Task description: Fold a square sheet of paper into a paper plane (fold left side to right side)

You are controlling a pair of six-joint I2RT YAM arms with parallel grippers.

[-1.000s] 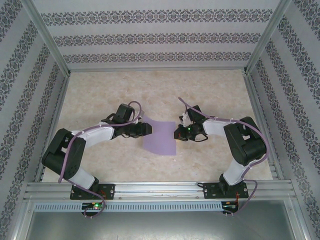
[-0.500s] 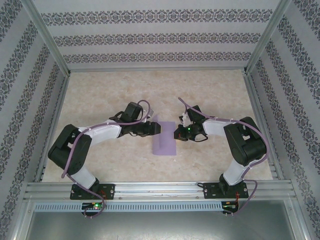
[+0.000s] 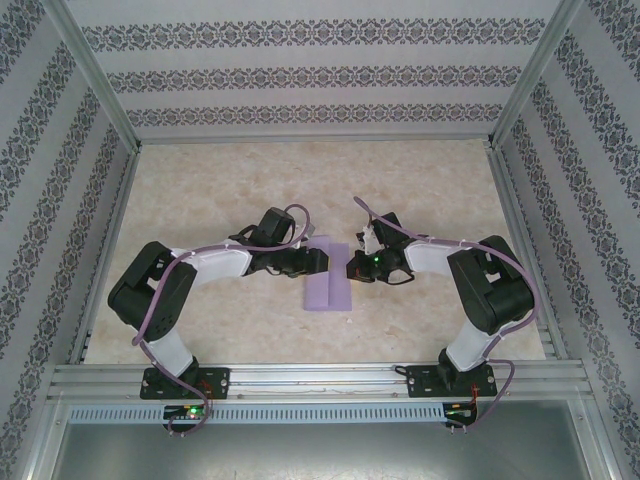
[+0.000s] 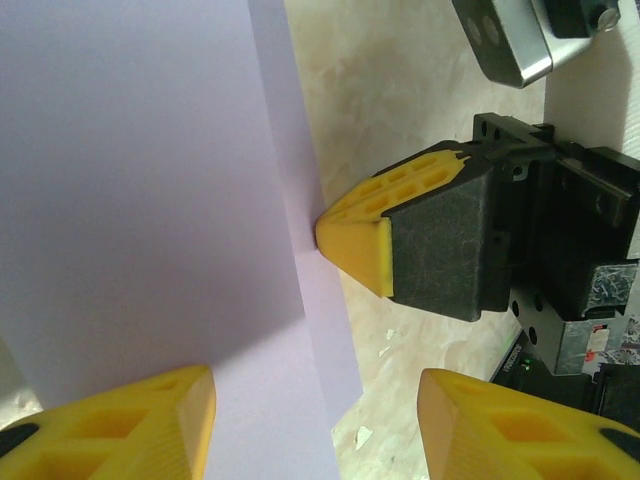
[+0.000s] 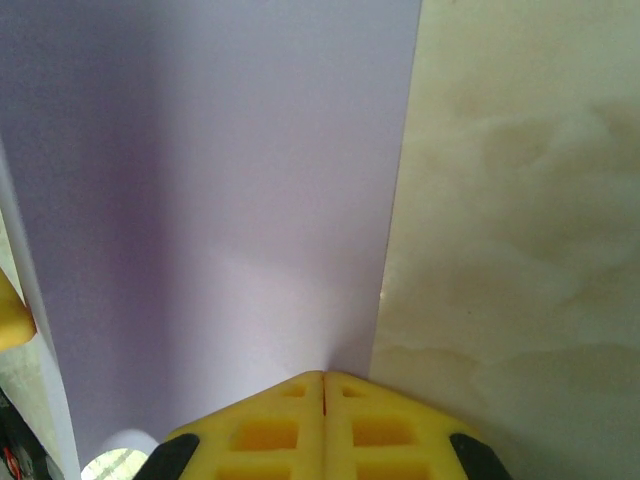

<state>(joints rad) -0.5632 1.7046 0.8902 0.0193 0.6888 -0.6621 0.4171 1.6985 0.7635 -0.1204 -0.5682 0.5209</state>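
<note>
Though partly covered from above, square sheet of paper [image 3: 330, 290] folded narrow, left gripper [image 4: 315, 395] parted, right gripper [image 5: 323, 380] closed.

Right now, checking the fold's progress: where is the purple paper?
Top view: the purple paper lies on the table as a narrow strip, the left fingers at its left side and the shut right fingers touching its right edge.

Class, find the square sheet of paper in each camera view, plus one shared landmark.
Top external: the square sheet of paper lies near the centre.
Left wrist: the sheet covers the left half.
Right wrist: the sheet covers the left and middle.
Shared landmark: the right gripper, shut, at the sheet's edge.
</note>
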